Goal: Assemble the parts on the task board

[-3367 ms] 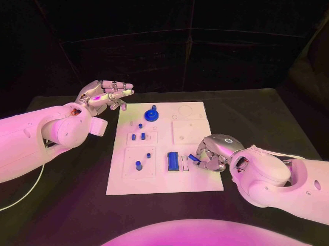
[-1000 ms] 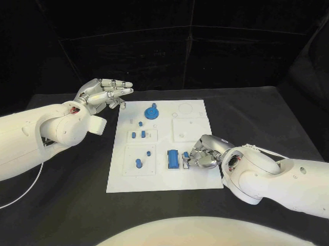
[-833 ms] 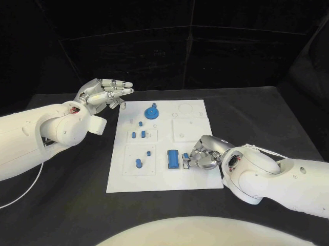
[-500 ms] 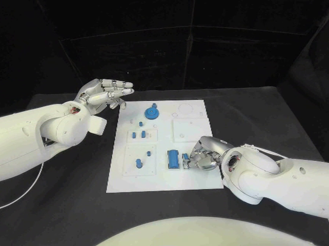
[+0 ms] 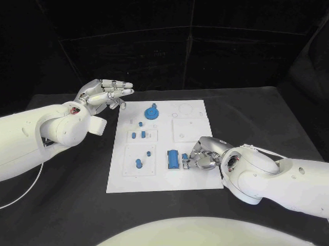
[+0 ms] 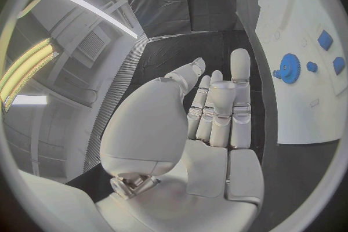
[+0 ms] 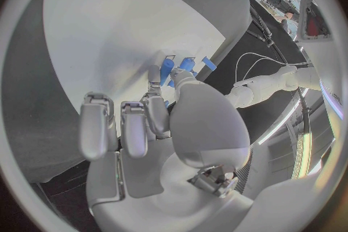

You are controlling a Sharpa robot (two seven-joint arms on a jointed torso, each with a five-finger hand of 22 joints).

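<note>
Parts (image 5: pixel 173 159) on task board (image 5: pixel 194 123) — right hand (image 5: pixel 205 155) touching.

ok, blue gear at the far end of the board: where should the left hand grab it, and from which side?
Pinch the raised hub of the blue gear, coming from above. It seems to lie flat on the task board, so its rim offers little purchase. The left hand hovers open beside it.

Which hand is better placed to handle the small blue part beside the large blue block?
The right hand, probably: its fingers are already down at the small blue part on the task board. The left hand hovers off the board's far left corner, holding nothing.
</note>
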